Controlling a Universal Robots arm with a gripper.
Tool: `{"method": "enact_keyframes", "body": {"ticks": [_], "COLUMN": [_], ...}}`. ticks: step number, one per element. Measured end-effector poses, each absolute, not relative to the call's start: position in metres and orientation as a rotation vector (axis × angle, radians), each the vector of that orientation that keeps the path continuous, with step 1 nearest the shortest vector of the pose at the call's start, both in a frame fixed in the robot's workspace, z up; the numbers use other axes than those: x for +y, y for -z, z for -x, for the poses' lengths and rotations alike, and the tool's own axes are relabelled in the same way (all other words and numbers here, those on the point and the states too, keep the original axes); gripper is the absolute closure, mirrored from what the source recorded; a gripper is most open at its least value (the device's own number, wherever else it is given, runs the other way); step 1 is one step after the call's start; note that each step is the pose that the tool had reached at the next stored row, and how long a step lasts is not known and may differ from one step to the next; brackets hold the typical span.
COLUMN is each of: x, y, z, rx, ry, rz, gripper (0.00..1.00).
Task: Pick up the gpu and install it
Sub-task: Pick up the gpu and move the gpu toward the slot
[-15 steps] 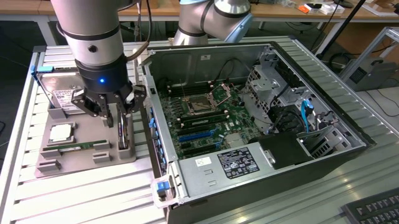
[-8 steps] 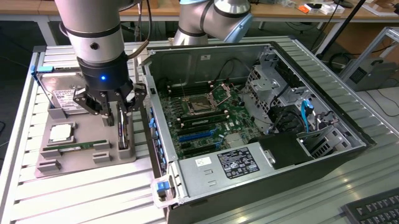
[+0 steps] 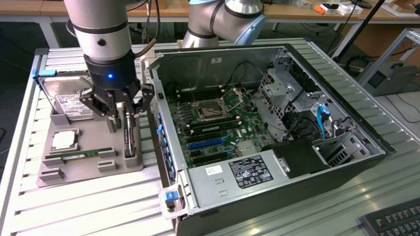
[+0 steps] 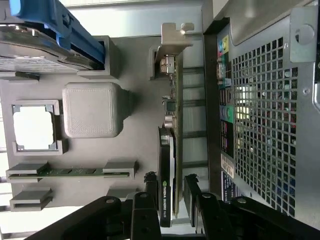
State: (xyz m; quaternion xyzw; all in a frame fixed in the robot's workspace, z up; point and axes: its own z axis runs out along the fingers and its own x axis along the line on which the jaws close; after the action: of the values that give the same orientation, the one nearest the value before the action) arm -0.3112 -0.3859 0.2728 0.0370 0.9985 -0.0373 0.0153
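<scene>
The gpu stands on edge in the grey holder, along the holder's edge nearest the computer case — the tool hangs directly above, released, fingers either side of the card's long axis, seemingly not touching it

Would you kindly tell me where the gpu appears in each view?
Exterior view: the gpu stands edge-on in the grey tray, beside the computer case.
Wrist view: it runs edge-on along the tray's side nearest the case.
Shared landmark: the green RAM stick in the tray.
</scene>
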Motion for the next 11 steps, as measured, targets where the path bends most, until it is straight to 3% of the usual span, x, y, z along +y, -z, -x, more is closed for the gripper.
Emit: {"method": "enact_keyframes", "body": {"ticks": [11], "x": [-0.3733], "y": [-0.2627], "z": [0.3113], "rx": [3.106], "ry": [0.125], "rz": [-0.115], "gripper": [0.64]}}
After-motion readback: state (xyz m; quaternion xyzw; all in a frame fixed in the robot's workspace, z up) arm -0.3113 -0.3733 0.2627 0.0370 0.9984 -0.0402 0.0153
